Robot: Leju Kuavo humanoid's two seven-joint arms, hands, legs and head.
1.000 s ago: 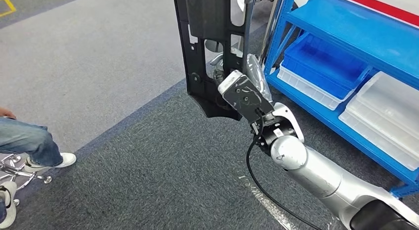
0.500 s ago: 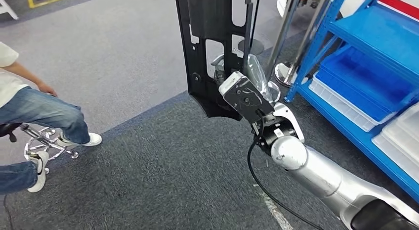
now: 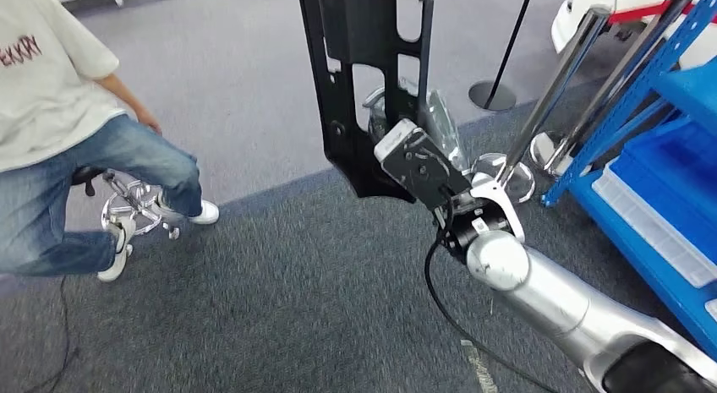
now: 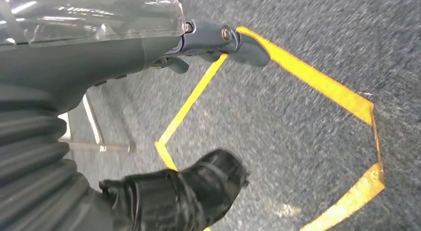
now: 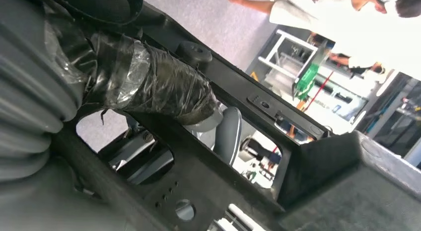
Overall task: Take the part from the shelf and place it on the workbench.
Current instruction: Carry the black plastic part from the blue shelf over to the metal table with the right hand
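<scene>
Black part (image 3: 359, 80) held upright in right robot hand (image 3: 414, 148), carried above carpet, well clear of blue shelf (image 3: 668, 199); desk unseen. Left robot hand (image 4: 164, 47) hanging, empty, fingers apart. Risks: tall part swung into stanchion (image 3: 554, 89) or seated person (image 3: 76, 139) when turned; grip slipped under leverage

Black part (image 3: 355, 80); blue shelf (image 3: 668, 156); speckled dark grey carpet (image 3: 279, 300) with yellow tape lines (image 4: 317, 82); blue jeans (image 3: 76, 190); white shirt (image 3: 42, 80).

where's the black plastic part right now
In the head view, the long black plastic part stands upright at centre, gripped by the right robot hand, left of the blue metal shelf.
</scene>
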